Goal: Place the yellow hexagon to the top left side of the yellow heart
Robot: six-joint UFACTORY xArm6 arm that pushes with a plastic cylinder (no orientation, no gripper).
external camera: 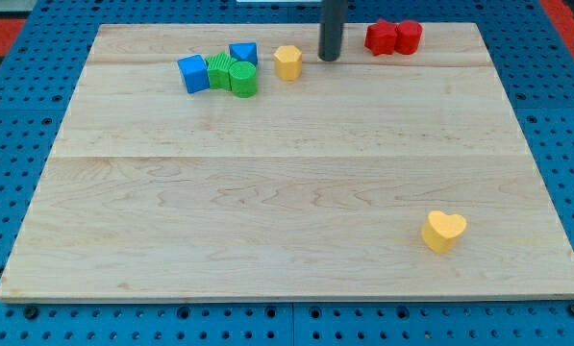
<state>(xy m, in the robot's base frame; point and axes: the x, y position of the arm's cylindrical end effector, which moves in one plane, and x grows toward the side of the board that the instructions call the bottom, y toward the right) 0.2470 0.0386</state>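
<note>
Rod only, no jaws to open or close: my tip (330,58) rests on the board (267,192) near the view's top, holding nothing, just beside the yellow hexagon (287,62) on its right and not clearly touching it.

From the view's left along the top edge: a blue cube (193,73), then two green blocks (233,75) pressed together, with a second blue block (243,52) just behind them. Next comes the yellow hexagon, a little apart from the greens. My tip follows, then two red blocks (393,37) touching each other near the top right. Well apart from all these, at the lower right, lies the yellow heart (444,231).

By my reading the push has not begun in earnest; this is the approach step. The hexagon must travel down and to the right across most of the board, stopping just up and left of the heart. From its right side I would only shove it toward the greens, so the tip should circle to the hexagon's upper left first, then push diagonally, easing off before it bumps the heart.
</note>
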